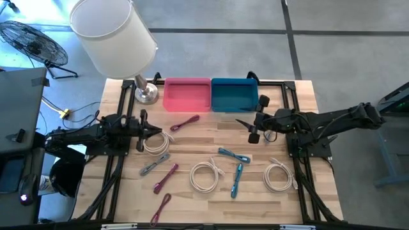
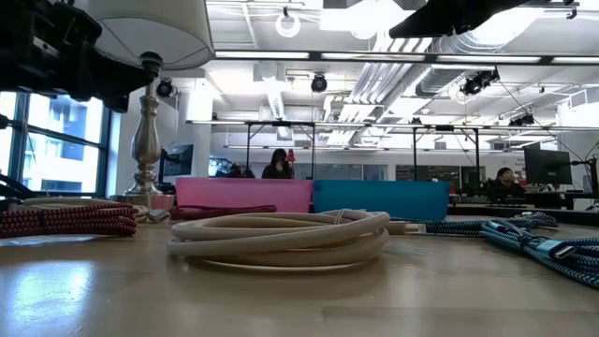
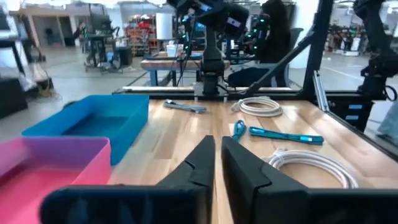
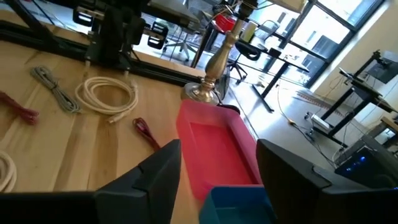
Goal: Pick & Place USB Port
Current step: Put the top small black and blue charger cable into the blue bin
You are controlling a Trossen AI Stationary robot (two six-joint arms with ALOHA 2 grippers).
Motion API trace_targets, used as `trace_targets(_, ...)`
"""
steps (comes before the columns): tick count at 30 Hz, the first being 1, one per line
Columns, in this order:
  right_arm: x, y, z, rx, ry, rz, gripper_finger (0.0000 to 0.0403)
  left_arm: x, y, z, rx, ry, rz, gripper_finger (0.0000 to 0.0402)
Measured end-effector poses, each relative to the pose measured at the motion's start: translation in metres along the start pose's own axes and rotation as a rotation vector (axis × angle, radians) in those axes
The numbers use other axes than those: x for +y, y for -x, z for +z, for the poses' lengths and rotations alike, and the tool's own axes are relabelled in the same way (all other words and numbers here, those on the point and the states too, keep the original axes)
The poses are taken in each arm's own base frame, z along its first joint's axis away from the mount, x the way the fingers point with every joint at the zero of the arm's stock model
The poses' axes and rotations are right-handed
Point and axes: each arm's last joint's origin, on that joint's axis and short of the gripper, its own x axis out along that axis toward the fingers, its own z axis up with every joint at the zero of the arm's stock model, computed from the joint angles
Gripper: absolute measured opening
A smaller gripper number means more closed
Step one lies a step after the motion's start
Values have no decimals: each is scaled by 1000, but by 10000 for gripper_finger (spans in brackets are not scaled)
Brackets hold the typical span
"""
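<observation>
Several USB cables lie on the wooden table: white coils (image 1: 204, 176) (image 1: 278, 176) (image 1: 156, 142), red ones (image 1: 185, 122) (image 1: 166, 177), blue ones (image 1: 233, 155) (image 1: 238, 180) and a grey one (image 1: 154, 165). A pink bin (image 1: 186, 94) and a blue bin (image 1: 234, 94) stand at the far edge. My left gripper (image 1: 155, 131) (image 3: 217, 155) hovers shut near the left white coil, pointing right. My right gripper (image 1: 246, 121) (image 4: 217, 177) is half open and empty, in front of the blue bin and above the table, pointing left toward the pink bin (image 4: 214, 146).
A table lamp with a white shade (image 1: 115, 32) stands on its metal base (image 1: 146, 94) left of the pink bin. Black frame rails (image 1: 115, 166) (image 1: 307, 179) run along the table's left and right sides. Bare wood shows between the bins and the cables.
</observation>
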Motion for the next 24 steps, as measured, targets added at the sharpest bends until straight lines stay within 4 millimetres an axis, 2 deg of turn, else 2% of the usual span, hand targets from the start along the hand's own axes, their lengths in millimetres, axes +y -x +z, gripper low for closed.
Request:
trace_targets(8, 0, 0, 1, -14, -10, -1, 211, 0, 2, 11, -38, -192, 8, 104)
trace_targets(16, -1, -2, 7, -20, 4, 81, 209, -1, 3, 19, -123, -239, -8, 115)
trace_targets(19, -3, -8, 17, 62, 45, 101, 209, -2, 5, 28, -164, -310, -48, 115)
trace_targets(24, -1, -23, 31, 359, 11, 141, 209, -2, 7, 37, -161, -369, -45, 115)
